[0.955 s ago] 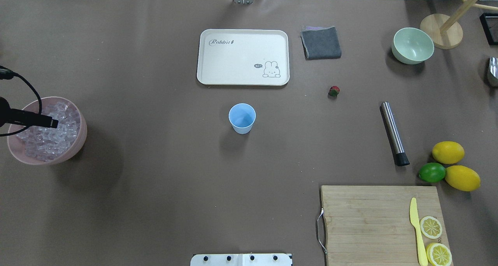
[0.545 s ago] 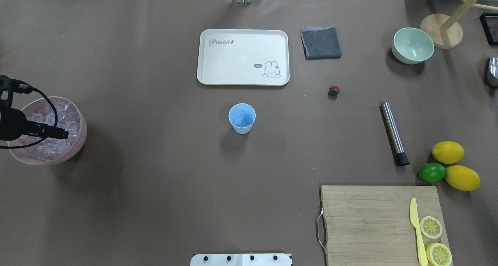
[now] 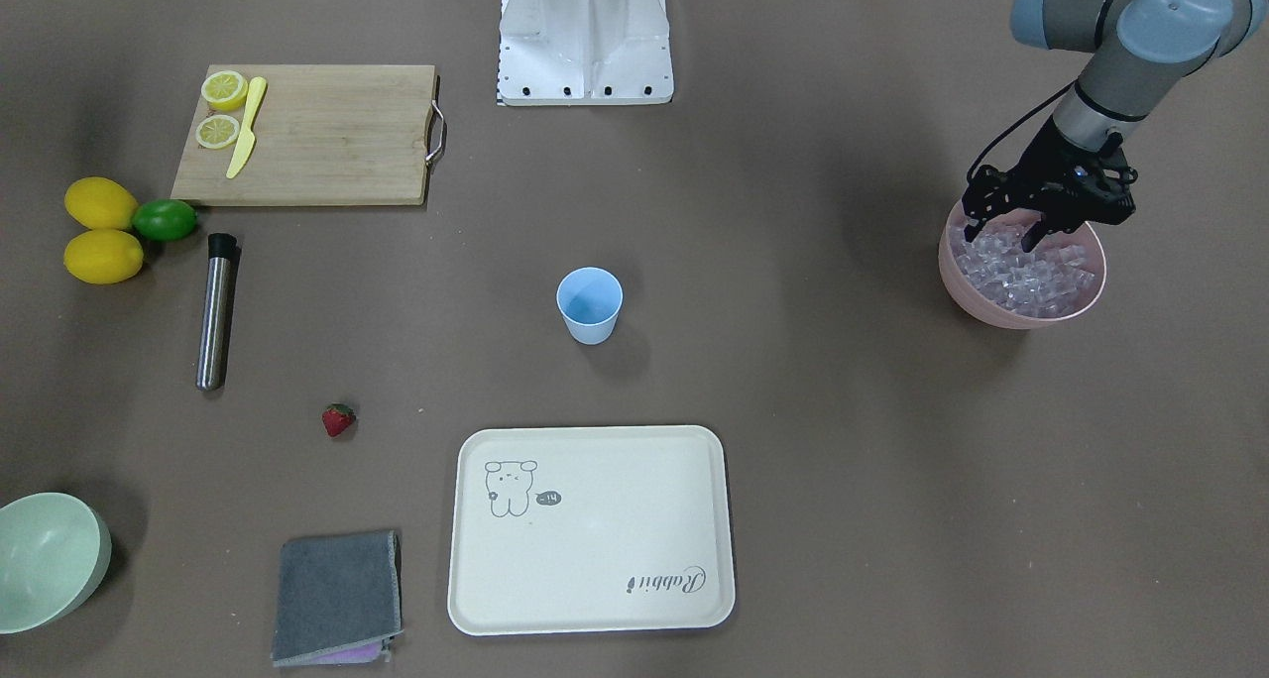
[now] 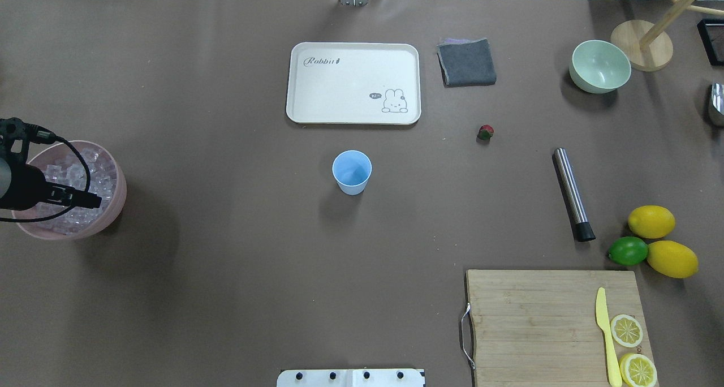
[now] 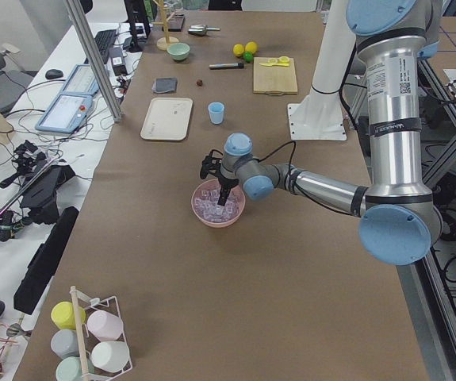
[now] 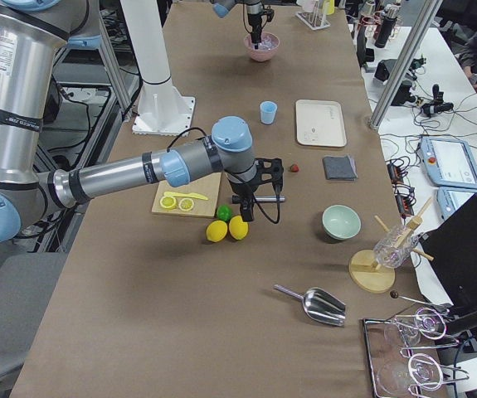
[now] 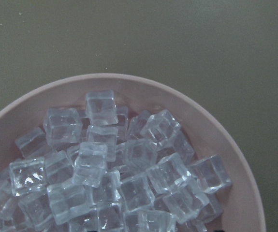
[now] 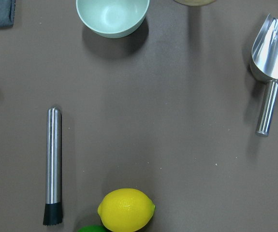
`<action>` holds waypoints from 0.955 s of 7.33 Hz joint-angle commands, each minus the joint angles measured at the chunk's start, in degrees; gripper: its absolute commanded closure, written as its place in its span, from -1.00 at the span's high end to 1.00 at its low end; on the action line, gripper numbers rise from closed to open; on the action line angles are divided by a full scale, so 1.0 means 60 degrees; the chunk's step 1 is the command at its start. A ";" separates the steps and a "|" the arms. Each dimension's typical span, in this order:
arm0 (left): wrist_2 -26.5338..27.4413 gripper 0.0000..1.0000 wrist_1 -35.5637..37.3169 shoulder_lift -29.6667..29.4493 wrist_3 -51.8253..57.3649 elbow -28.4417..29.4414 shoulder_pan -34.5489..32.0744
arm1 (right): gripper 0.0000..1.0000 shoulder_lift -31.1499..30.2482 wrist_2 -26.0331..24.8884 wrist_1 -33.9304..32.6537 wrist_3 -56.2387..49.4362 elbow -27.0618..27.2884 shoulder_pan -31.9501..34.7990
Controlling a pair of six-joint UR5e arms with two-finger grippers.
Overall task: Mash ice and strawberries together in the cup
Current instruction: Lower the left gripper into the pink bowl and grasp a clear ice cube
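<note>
The pale blue cup (image 4: 352,172) stands upright mid-table, and I see nothing in it. A small red strawberry (image 4: 485,132) lies on the table to its right. A heap of clear ice (image 7: 105,169) fills the pink bowl (image 3: 1021,316) at the table's left end. My left gripper (image 3: 1006,234) is open, its fingers spread at the near rim just over the cubes, with nothing between them. My right gripper (image 6: 248,211) hangs above the lemons and the steel muddler (image 4: 572,194); it shows only in the right side view, so I cannot tell its state.
A cream tray (image 4: 353,82) and a grey cloth (image 4: 466,63) lie behind the cup. A pale green bowl (image 4: 599,66) stands far right. At the near right are lemons (image 4: 651,221), a lime (image 4: 628,251) and a cutting board (image 4: 537,319) with a yellow knife. A metal scoop (image 8: 271,58) lies beyond the bowl.
My left wrist has moved over the pink bowl toward the robot's side and slightly right. The cup, the strawberry and everything else are where they were.
</note>
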 commanded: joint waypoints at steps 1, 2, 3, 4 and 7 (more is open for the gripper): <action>-0.0012 0.24 -0.0411 -0.0025 0.0006 0.0257 0.0006 | 1.00 0.0008 -0.0003 0.0000 0.0002 -0.0012 -0.0001; -0.0012 0.10 -0.0413 -0.0040 0.0006 0.0258 0.0006 | 1.00 0.0008 -0.0003 0.0000 -0.0012 -0.0027 -0.0001; -0.0012 -0.11 -0.0413 -0.0040 -0.0009 0.0258 0.0006 | 1.00 0.0008 -0.0003 0.0000 -0.0012 -0.0041 -0.0001; -0.0055 -0.48 -0.0413 -0.0055 -0.0009 0.0229 0.0006 | 1.00 0.0008 -0.0003 0.0000 -0.0012 -0.0056 -0.0001; -0.0376 -1.00 -0.0369 0.0033 0.0020 -0.0296 -0.0315 | 1.00 0.0008 -0.0003 0.0000 -0.0012 -0.0056 -0.0001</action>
